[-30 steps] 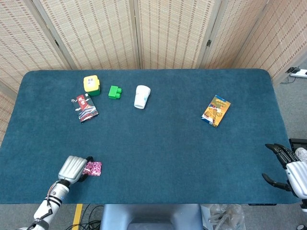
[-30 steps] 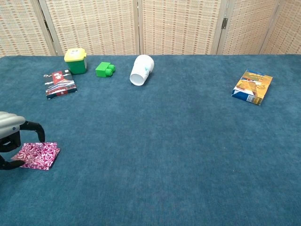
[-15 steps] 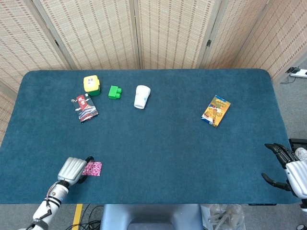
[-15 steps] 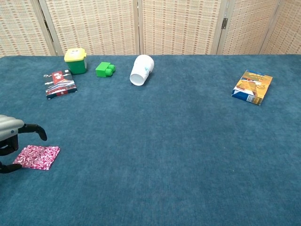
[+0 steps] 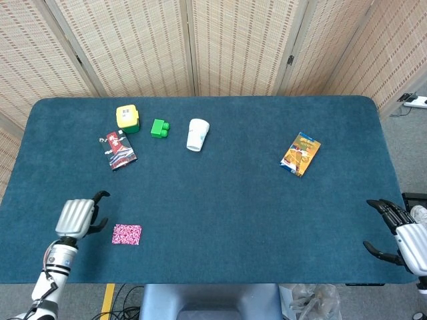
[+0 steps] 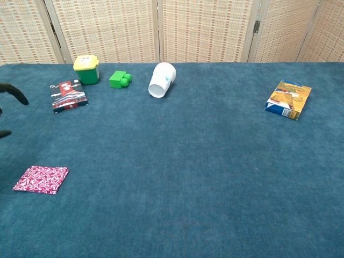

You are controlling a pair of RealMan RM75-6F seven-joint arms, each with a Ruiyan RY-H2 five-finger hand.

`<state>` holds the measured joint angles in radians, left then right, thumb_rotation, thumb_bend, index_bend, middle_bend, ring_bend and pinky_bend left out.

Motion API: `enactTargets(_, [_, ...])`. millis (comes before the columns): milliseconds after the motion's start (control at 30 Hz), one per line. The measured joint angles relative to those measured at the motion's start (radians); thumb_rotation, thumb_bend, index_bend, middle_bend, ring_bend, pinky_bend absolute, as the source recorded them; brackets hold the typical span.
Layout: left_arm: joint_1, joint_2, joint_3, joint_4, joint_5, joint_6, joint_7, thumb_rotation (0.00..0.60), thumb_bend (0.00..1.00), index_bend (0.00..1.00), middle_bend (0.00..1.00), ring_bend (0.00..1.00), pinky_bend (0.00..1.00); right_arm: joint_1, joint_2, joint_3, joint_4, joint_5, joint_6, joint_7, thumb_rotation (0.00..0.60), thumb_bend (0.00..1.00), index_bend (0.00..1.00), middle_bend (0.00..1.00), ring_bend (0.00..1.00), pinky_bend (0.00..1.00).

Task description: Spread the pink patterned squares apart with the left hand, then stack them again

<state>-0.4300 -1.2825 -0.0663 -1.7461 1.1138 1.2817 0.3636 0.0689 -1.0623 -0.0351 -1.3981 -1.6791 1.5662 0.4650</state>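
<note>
Head view: your left hand [image 5: 75, 218] is empty with fingers apart, just left of the pink patterned squares [image 5: 127, 234], which sit lower left on the counter [image 5: 227, 200] as one neat pile. Either restacked or not yet spread; can't tell.

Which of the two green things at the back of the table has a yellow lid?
The green pot, left of the plain green block, has the yellow top; the block is green all over.
</note>
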Motion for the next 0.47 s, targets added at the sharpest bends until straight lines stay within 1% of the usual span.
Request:
enactTargets(33, [0.011, 0.006, -0.006, 0.002, 0.004, 0.020, -0.014, 0.600, 0.34, 0.31, 0.68, 0.60, 0.82, 0.001, 0.000, 0.002, -0.001, 0.000, 0.002, 0.000, 0.600, 0.28, 0.11, 0.16, 0.12, 0.16])
enactTargets(67, [0.028, 0.013, -0.011, 0.005, 0.011, 0.047, -0.033, 0.600, 0.34, 0.31, 0.61, 0.52, 0.75, 0.002, -0.002, 0.004, 0.000, -0.001, 0.004, 0.001, 0.600, 0.28, 0.11, 0.15, 0.12, 0.16])
enactTargets(100, [0.042, 0.018, -0.013, 0.008, 0.019, 0.066, -0.046, 0.600, 0.34, 0.31, 0.57, 0.48, 0.70, 0.002, -0.004, 0.006, 0.001, -0.001, 0.007, 0.003, 0.600, 0.28, 0.11, 0.13, 0.12, 0.16])
enactTargets(133, [0.055, 0.023, -0.013, 0.012, 0.027, 0.085, -0.056, 0.600, 0.34, 0.30, 0.51, 0.41, 0.63, 0.003, -0.007, 0.008, 0.004, -0.001, 0.011, 0.004, 0.600, 0.28, 0.11, 0.12, 0.12, 0.16])
enactTargets(233, [0.099, 0.032, -0.008, 0.028, 0.060, 0.146, -0.078, 0.600, 0.34, 0.29, 0.40, 0.29, 0.49, 0.008, -0.012, 0.011, 0.009, -0.001, 0.007, 0.002, 0.600, 0.28, 0.11, 0.12, 0.11, 0.16])
enactTargets(333, [0.145, 0.036, 0.001, 0.043, 0.095, 0.214, -0.098, 0.600, 0.34, 0.28, 0.36, 0.26, 0.43, 0.015, -0.018, 0.014, 0.009, -0.001, 0.001, -0.001, 0.600, 0.28, 0.11, 0.12, 0.09, 0.14])
enactTargets(467, [0.213, 0.039, 0.018, 0.052, 0.152, 0.302, -0.114, 0.600, 0.34, 0.28, 0.36, 0.25, 0.39, 0.021, -0.027, 0.019, 0.009, -0.003, 0.002, 0.002, 0.600, 0.28, 0.11, 0.11, 0.06, 0.10])
